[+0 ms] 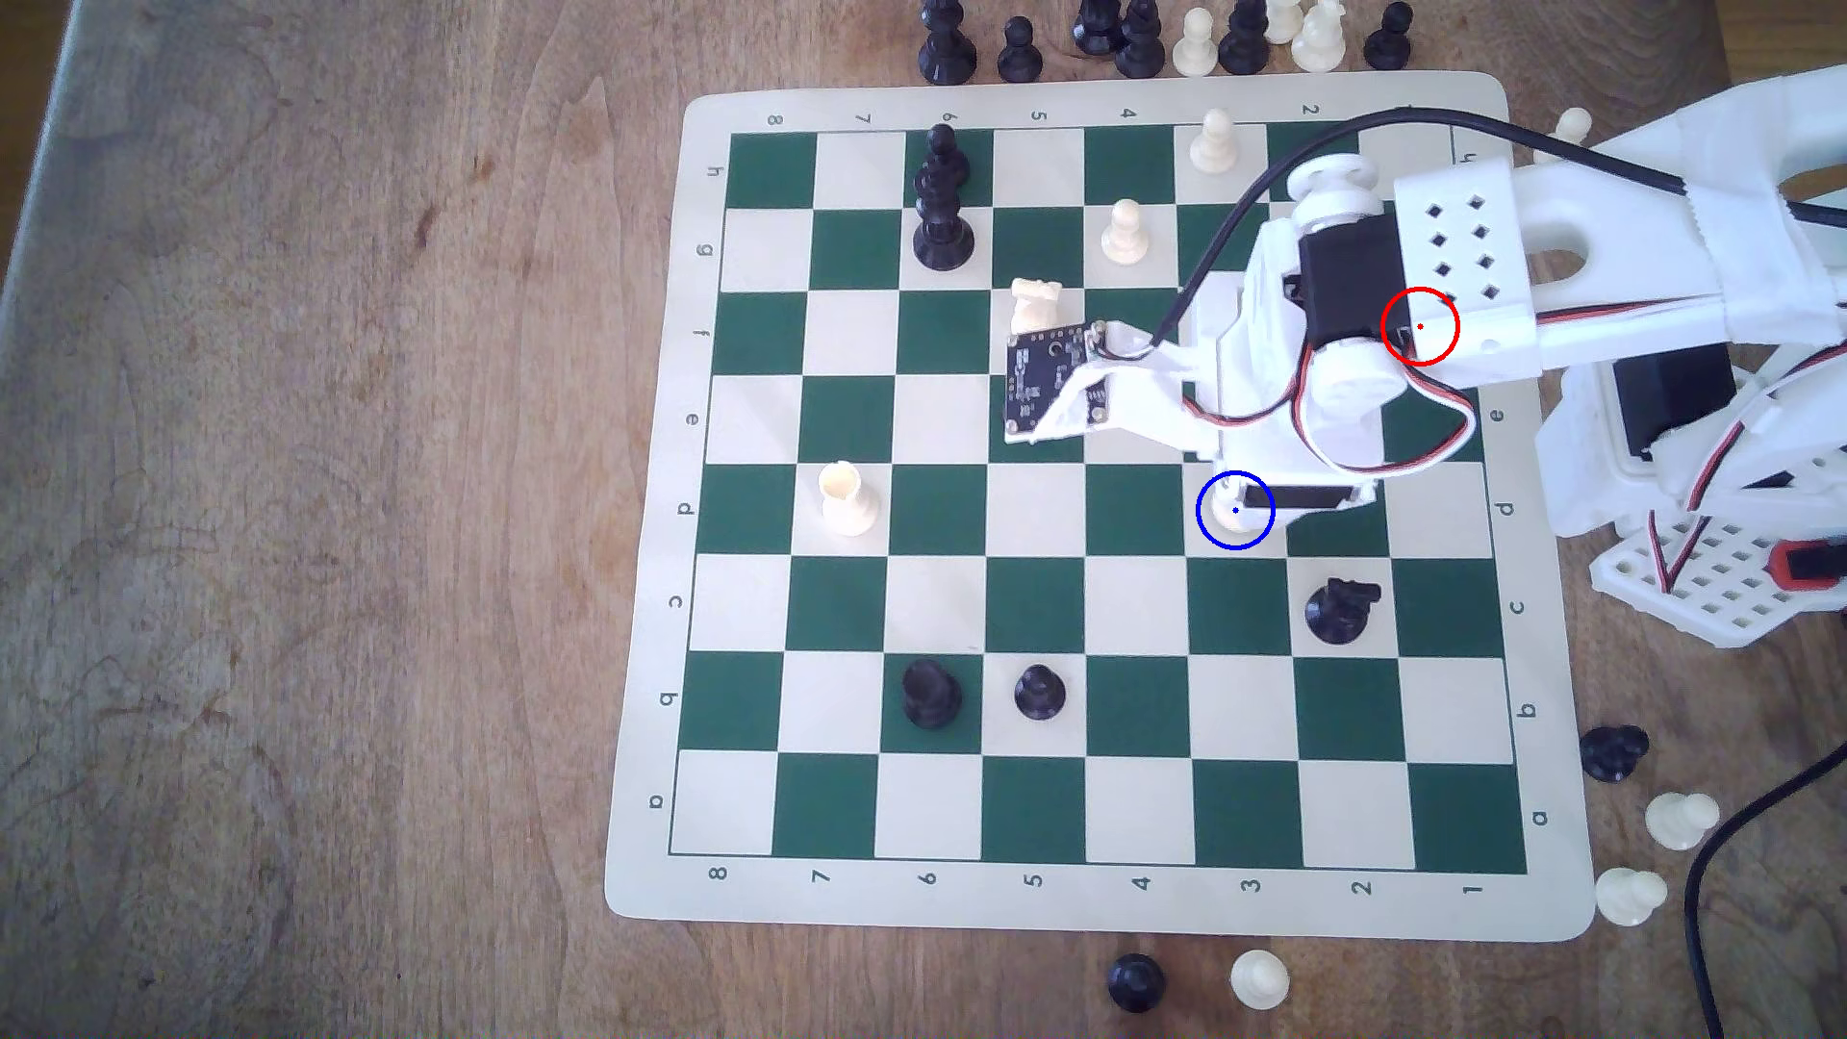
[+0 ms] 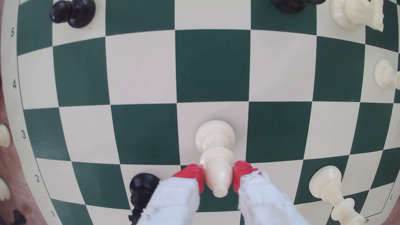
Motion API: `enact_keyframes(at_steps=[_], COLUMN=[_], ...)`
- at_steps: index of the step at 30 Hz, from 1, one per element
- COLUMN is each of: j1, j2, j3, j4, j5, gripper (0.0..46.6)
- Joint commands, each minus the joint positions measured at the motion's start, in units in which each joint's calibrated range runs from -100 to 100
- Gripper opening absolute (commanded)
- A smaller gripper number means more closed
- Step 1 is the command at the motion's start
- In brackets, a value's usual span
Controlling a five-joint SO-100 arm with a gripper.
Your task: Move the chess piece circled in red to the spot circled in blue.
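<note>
The chess piece point(image 2: 215, 136), cream with a wide round base and a pointed tip, stands with its base on a pale cream square point(image 2: 186, 134). My gripper point(image 2: 218, 174) is shut on its slim upper body, one red pad point(image 2: 194, 175) pressing each side. In the exterior view my gripper point(image 1: 1239, 495) hangs over the spot point(image 1: 1212, 540), and a sliver of the chess piece point(image 1: 1224, 512) shows inside the blue ring. The red ring point(image 1: 1419, 326) falls on the arm's white housing, which hides the square below it.
A black knight point(image 1: 1339, 607) stands one square diagonally from the spot, close to a finger in the wrist view point(image 2: 142, 190). Two black pieces point(image 1: 931, 694) point(image 1: 1039, 691) sit on row b. Cream pieces point(image 1: 848, 497) point(image 1: 1124, 232) stand farther off. Spare pieces point(image 1: 1684, 819) line the board's edges.
</note>
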Motion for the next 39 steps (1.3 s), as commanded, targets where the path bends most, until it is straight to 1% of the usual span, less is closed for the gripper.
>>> enact_keyframes(at_steps=[1,8,9,11,12,14,18,25,29,30,31,32,34,35,36,39], j1=[-0.2,-0.5,-0.5,-0.3,-0.2,0.0,0.4,0.8,1.1,1.3,1.4,1.3,1.2,1.3,2.5,4.2], j2=[0.4,-0.1,-0.1,-0.3,-0.5,-1.0,-2.6,-7.2,-15.6,-17.9,-23.7,-26.9,-32.2,-33.9,-36.7,-40.9], j3=[1.3,2.3,2.4,2.4,2.4,2.4,2.2,2.4,4.3,5.1,8.2,9.6,11.8,12.3,14.1,17.7], j4=[-2.5,-4.3,-4.2,-3.9,-3.7,-3.2,-1.6,0.3,0.9,1.0,0.2,0.0,-0.3,-0.3,-1.6,-6.0], j5=[0.3,0.3,0.3,0.3,0.2,0.1,0.3,0.3,0.3,0.4,0.7,0.7,0.4,0.3,-0.3,-0.4], gripper=[0.3,0.5,1.5,9.4,14.5,18.5,21.0,23.2,23.6,24.6,26.4,27.0,27.1,26.1,20.1,7.8])
